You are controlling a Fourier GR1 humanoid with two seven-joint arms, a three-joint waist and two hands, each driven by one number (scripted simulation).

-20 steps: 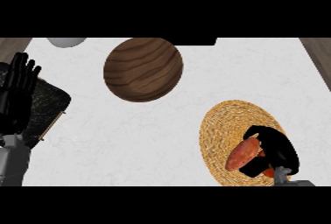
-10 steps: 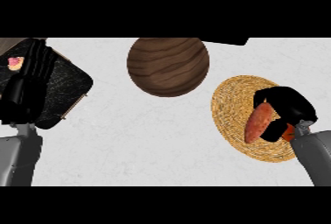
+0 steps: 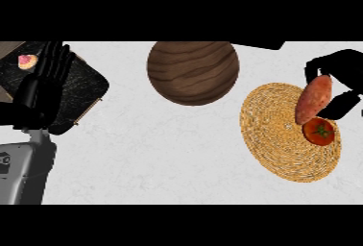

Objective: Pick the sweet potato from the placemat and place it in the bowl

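The reddish-brown sweet potato (image 3: 314,99) is held in my right hand (image 3: 343,72), whose fingers curl round it at the far right, over the far edge of the woven straw placemat (image 3: 280,139). It stands nearly upright and appears lifted off the mat. The dark wooden bowl (image 3: 192,71) lies to the left of that hand, at the top middle of the counter, with nothing visible inside it. My left hand (image 3: 44,79) rests open at the left, fingers up.
A red tomato (image 3: 319,132) lies on the placemat just below the sweet potato. A dark square tray (image 3: 83,93) sits at the left under my left hand, with a small pink item (image 3: 28,61) at its far corner.
My right hand has risen with the sweet potato toward the mat's far right edge, uncovering the tomato. The view has shifted, so bowl and mat sit differently in the picture.
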